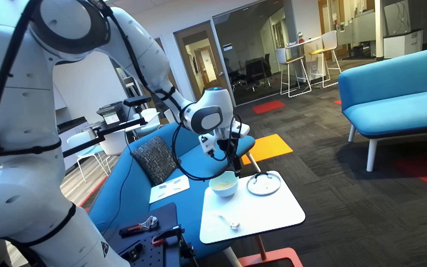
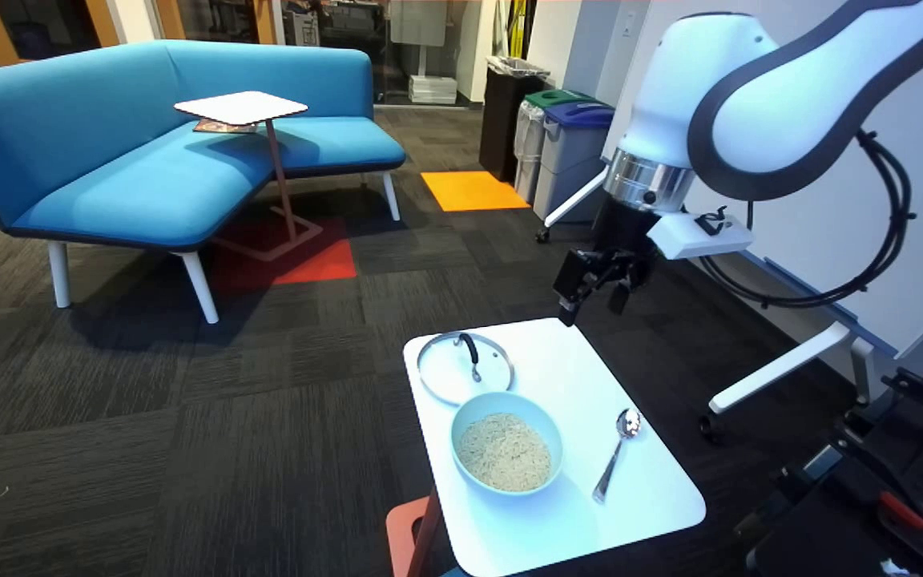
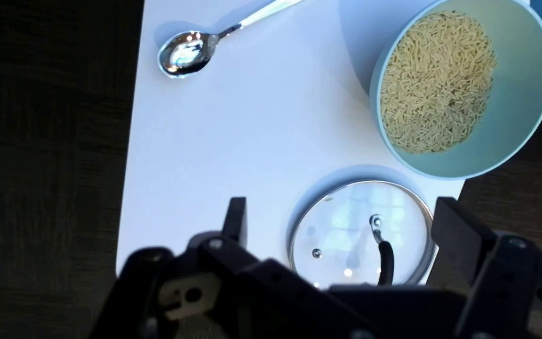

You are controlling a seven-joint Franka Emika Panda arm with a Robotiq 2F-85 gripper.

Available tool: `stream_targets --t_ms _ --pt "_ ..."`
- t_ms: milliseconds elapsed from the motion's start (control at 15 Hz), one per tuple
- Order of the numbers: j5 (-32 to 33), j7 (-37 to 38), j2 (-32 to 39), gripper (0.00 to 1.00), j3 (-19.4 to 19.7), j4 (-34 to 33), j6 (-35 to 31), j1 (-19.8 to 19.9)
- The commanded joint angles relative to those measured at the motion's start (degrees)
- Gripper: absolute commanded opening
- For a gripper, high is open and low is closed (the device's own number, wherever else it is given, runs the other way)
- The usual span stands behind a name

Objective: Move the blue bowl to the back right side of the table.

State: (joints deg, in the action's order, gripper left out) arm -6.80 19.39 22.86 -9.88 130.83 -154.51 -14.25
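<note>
The blue bowl, pale blue with rice-like grains inside, stands upright on the white table in both exterior views: bowl (image 1: 224,191), (image 2: 501,402); table (image 1: 269,215), (image 2: 582,377). In the wrist view the bowl (image 3: 518,99) is at the upper right, near an edge of the table (image 3: 252,132). My gripper (image 3: 341,221) is open and empty, with its fingers apart. It hangs above the table, and the lid shows between its fingers. In the exterior views the gripper (image 1: 237,170), (image 2: 594,308) is above the tabletop level, not touching the bowl.
A glass lid with a black handle (image 1: 264,184), (image 2: 449,373), (image 3: 337,212) lies beside the bowl. A metal spoon (image 1: 234,224), (image 2: 618,449), (image 3: 186,54) lies on the table. A blue sofa (image 1: 189,193) stands against the table. Tools lie on a dark stand (image 1: 165,218) by the arm's base.
</note>
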Motion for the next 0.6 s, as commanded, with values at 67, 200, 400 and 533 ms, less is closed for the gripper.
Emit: stream_targets --t_ms 67,200,400,533 --pt "0.16 0.77 7.73 1.00 0.72 -7.81 2.06 -2.68" --pt "0.01 0.65 10.56 1.00 0.82 -10.37 2.65 -3.46" --pt "-1.23 -1.99 13.13 1.00 -0.83 -13.20 7.76 -2.27" --pt "-0.68 -0.63 12.62 1.00 0.32 -11.01 3.46 -3.49"
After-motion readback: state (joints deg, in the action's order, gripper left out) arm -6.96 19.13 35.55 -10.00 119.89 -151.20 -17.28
